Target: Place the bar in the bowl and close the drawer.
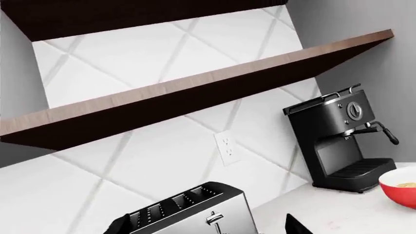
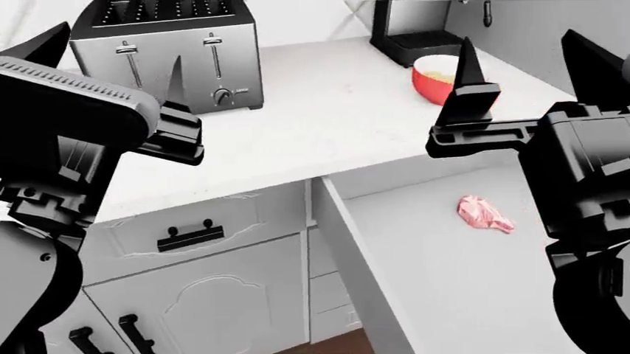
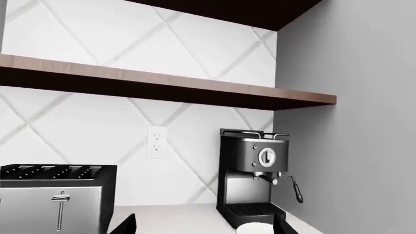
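A two-armed kitchen robot stands at a white counter with both arms raised and nothing in either grasp. The drawer hangs wide open below the counter edge, its grey floor showing.

The red bowl sits at the far right of the counter, just in front of the black espresso machine and well apart from the steel toaster on the left. Something pale golden shows inside the bowl's white interior, though the glimpse is too small to be sure what it is. Whether the bar is in the bowl or still in the drawer cannot be told.

The left gripper hovers over the counter near the toaster; the right gripper hangs above the counter edge beside the bowl. Both dark fingertips of each show, spread wide apart.

If the bar is in the bowl, the first half of the job is done; if not, that is still to do. Either way, what plainly remains is the drawer, not yet pushed shut.
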